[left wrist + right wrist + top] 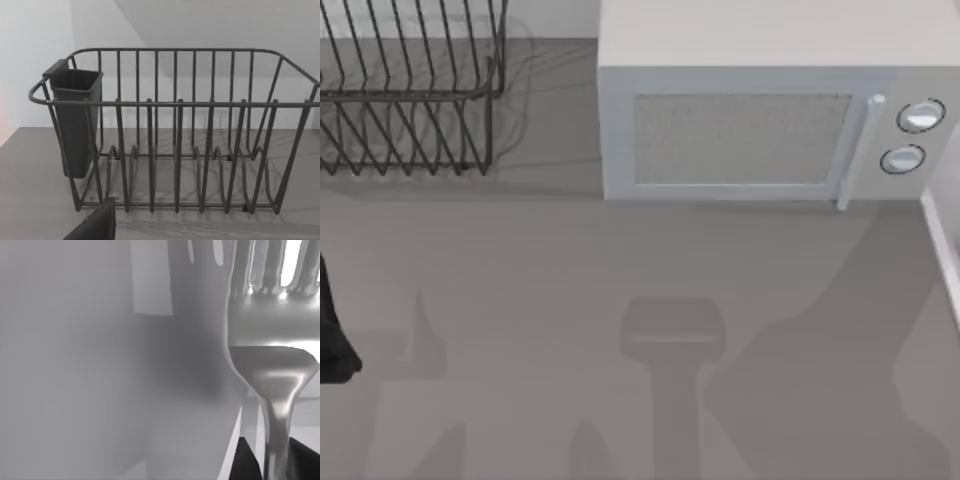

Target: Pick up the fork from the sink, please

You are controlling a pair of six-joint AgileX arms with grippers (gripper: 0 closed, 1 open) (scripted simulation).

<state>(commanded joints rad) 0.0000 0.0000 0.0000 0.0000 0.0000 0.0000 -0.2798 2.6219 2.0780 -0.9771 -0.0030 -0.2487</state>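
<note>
Right gripper (272,462): dark fingers (247,462) sit on both sides of the fork's handle in the right wrist view, judged clamped on it
Fork (272,375): slim, shiny silver metal; stands close before the right wrist camera, handle running down between the fingers, neck and tine roots above; tine tips run past the picture's edge
Fork location: held in the right gripper, raised clear of any visible support; pale, blurred surfaces lie behind it; whether these belong to the sink cannot be told
Left gripper (95,225): a dark part shows at the lower edge of the left wrist view, facing the dish rack; finger state cannot be told
Left arm (332,335): dark mass at the left edge of the top view, parked, holding nothing that can be seen
Dish rack (175,105): dark wire, on the counter at the far left; a dark cutlery cup (75,120) hangs on one end wall; slots hold nothing
Microwave (750,130): pale, at the far side of the counter, door shut, two round knobs on its right
Counter (520,280): grey, arm shadows across it
Task progress: grasp judged complete, lift judged under way or done
Remaining: confirm clearance from the sink; hold the grip firm, since a smooth thin handle may pivot or slip between the fingers
</note>
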